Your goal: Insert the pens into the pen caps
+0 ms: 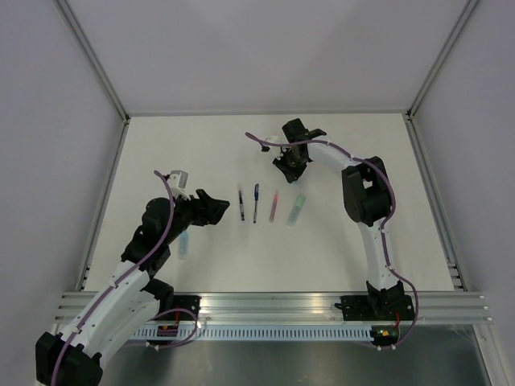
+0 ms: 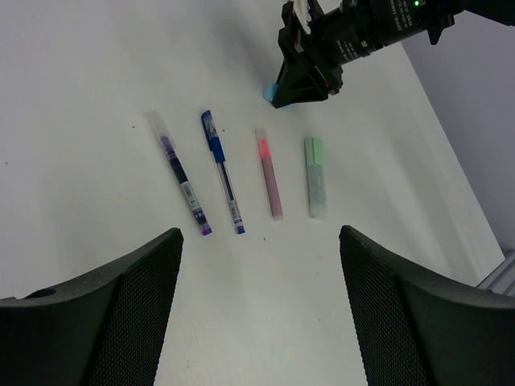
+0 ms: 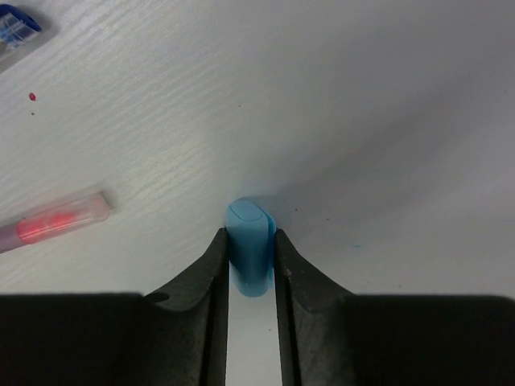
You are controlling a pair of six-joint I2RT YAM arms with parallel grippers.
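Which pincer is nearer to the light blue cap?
Right. The right pincer has the light blue cap between its fingers; the left pincer hovers apart, on the other side of the pens.

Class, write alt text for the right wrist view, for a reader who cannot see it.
The right gripper pinches a light blue cap over a white table. A pink pen shows at left, and a blue pen at top-left.

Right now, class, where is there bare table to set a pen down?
Free: the far left corner of the table behind the left gripper, and the near strip between the pens and the arm bases. Crowded: the middle, where four pens lie side by side between both grippers, the right gripper pinching a light blue cap.
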